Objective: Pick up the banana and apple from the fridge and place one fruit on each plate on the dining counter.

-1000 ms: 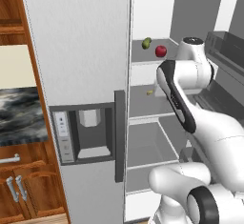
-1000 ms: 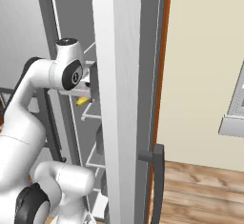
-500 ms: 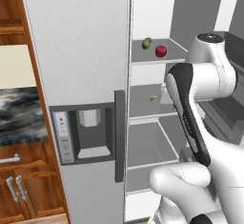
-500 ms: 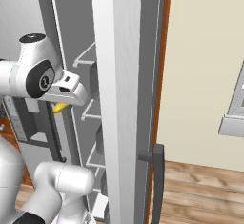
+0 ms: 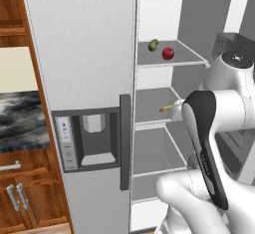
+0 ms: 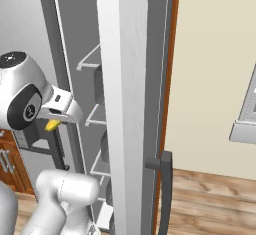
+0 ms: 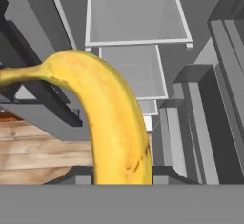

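Banana (image 7: 112, 118) clamped between the gripper's (image 7: 121, 173) jaws.

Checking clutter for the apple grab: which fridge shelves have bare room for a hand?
In the left base view, the top shelf holds the apple and a green fruit close together near its middle; its right side is bare. The lower shelf looks bare. The arm's elbow crowds the right side.

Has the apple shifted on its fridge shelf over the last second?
No. In the left base view the apple sits where it did, right of the green fruit on the upper shelf of the fridge.
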Controlling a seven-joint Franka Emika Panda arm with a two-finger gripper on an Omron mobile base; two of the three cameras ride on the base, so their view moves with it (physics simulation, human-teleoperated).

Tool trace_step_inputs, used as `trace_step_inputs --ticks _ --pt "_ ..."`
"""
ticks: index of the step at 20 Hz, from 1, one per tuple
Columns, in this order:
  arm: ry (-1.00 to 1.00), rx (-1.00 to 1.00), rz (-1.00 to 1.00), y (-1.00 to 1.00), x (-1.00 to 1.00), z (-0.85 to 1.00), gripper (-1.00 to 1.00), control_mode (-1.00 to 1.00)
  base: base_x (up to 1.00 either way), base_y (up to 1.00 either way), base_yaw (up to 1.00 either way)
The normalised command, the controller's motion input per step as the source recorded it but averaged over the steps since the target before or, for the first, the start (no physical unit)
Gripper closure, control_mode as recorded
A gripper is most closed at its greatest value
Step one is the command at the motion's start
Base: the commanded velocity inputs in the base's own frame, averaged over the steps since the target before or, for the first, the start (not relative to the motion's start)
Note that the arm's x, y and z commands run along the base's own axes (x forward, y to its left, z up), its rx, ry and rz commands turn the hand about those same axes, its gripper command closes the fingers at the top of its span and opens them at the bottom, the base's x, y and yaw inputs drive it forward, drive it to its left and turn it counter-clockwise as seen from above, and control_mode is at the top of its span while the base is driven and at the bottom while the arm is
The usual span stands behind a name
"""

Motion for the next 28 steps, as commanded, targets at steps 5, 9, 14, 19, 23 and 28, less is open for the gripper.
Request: trace_step_inputs --ticks 5,9,14,19,23,28 --pt "0.0 0.0 0.0 0.0 0.0 0.0 1.0 -1.0 0.0 0.0 0.0" --pt "0.0 0.0 0.0 0.01 -0.07 0.0 1.0 -1.0 0.0 0.0 0.0" --pt "0.0 0.0 0.0 0.0 0.0 0.0 1.0 1.0 -0.56 0.81 0.0" --pt "0.0 0.0 0.0 0.0 0.0 0.0 1.0 1.0 -0.24 0.99 0.02" --pt "0.0 0.0 0.0 0.0 0.0 0.0 1.0 1.0 -0.19 0.93 0.23" --pt "0.0 0.0 0.0 0.0 0.0 0.0 1.0 1.0 -0.03 0.84 0.58"
